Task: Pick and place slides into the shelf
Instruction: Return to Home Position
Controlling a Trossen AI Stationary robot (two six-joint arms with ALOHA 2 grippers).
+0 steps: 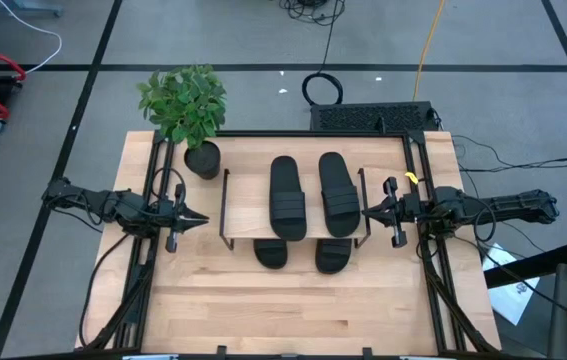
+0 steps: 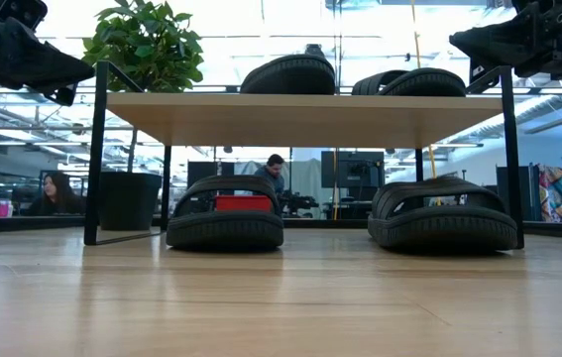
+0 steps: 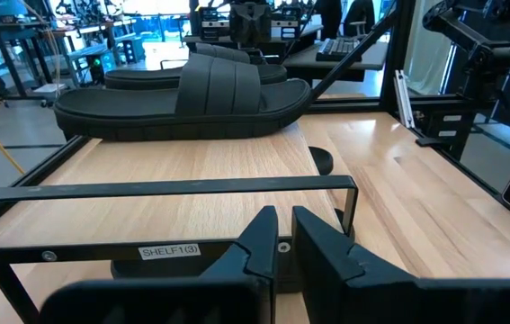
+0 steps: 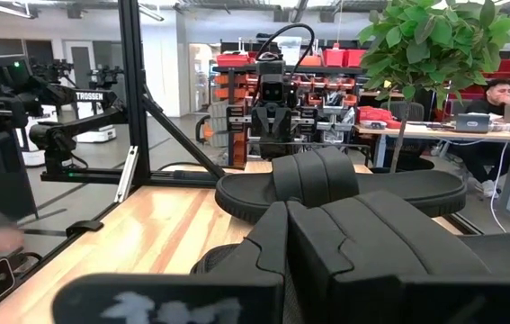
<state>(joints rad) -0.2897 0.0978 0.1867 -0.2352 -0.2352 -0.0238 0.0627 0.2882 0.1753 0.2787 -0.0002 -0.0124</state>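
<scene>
Two black slides [image 1: 287, 197] [image 1: 338, 195] lie side by side, soles down, on the shelf's light wooden top board [image 1: 248, 200]. The other two slides [image 2: 226, 213] [image 2: 444, 213] rest on the table under the board, toes poking out toward the near edge [image 1: 271, 253]. My left gripper [image 1: 201, 217] hovers shut just off the shelf's left end, at top-board height [image 3: 283, 238]. My right gripper [image 1: 368, 211] hovers shut with its fingertips just over the shelf's right end [image 4: 286, 225]. Neither touches anything.
A potted plant [image 1: 185, 105] stands at the shelf's far left corner, behind the left gripper. Black frame rails run along the table's left and right sides. Bare wood [image 1: 303, 310] lies between the shelf and the near edge. People sit in the room behind [image 2: 55, 193].
</scene>
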